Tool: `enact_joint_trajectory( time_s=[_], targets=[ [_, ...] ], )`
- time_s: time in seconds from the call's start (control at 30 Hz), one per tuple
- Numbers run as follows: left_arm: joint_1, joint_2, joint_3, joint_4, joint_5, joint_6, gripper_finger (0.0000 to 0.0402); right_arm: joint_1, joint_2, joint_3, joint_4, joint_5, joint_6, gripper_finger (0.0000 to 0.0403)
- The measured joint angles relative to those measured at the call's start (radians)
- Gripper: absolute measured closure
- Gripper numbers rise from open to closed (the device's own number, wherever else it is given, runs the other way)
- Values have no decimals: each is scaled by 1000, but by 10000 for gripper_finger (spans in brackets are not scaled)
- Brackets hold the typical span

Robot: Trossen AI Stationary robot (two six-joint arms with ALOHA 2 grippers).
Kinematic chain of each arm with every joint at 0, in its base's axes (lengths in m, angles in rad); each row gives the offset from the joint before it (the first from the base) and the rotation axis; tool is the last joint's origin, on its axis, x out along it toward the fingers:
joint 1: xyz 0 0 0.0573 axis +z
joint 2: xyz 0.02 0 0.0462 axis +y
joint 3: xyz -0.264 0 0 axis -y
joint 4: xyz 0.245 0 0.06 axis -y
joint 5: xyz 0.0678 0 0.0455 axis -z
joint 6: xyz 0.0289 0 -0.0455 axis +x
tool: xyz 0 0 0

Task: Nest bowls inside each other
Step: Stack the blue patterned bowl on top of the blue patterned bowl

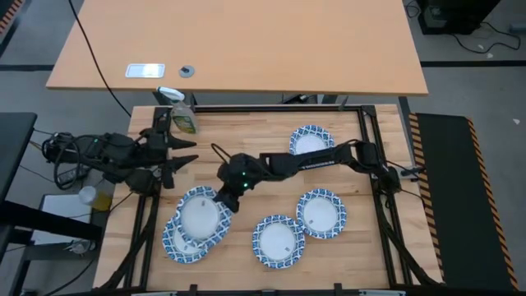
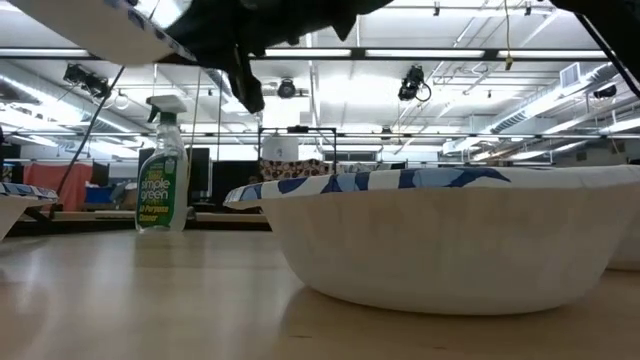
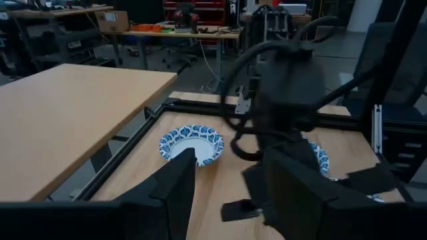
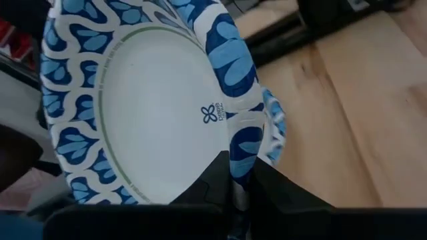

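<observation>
While the right gripper is reaching across the table in the high view, its fingers are pinching the patterned rim of a bowl, as the right wrist view shows.

Held bowl: it is hanging over the stack at about seven o'clock on the table, overlapping the bowl beneath it; whether the two are touching, I cannot tell.
Held bowl, right wrist view: its white centre is showing left of the middle, with the rim clamped between the dark fingers.
Left gripper: it is waiting at about ten o'clock with its fingers spread apart, holding nothing.
Other bowls: one is lying at about one o'clock; two more are sitting at about five o'clock, their rims touching or overlapping.
Spray bottle: it is standing at about eleven o'clock, near the table's far edge, just beyond the left gripper.
</observation>
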Motion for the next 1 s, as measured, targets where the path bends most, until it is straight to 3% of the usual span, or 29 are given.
enact_joint_trajectory(
  time_s=[0.23, 0.37, 0.63, 0.8, 1.0],
  targets=[
    [0, 20, 0, 32, -21, -14, 221, 40, 17, 1, 83, 80, -3, 363],
    [2, 28, 0, 65, -22, 14, 221, 51, 80, 30, 128, 72, 25, 363],
    [2, 31, 0, 60, -23, 11, 221, 70, 283, 318, -9, 35, -41, 363],
    [2, 32, 0, 49, -23, 2, 221, 67, 381, 417, -48, 37, -109, 361],
    [2, 32, 0, 21, -24, -11, 221, 36, 412, 429, -71, 7, -109, 306]
  ],
)
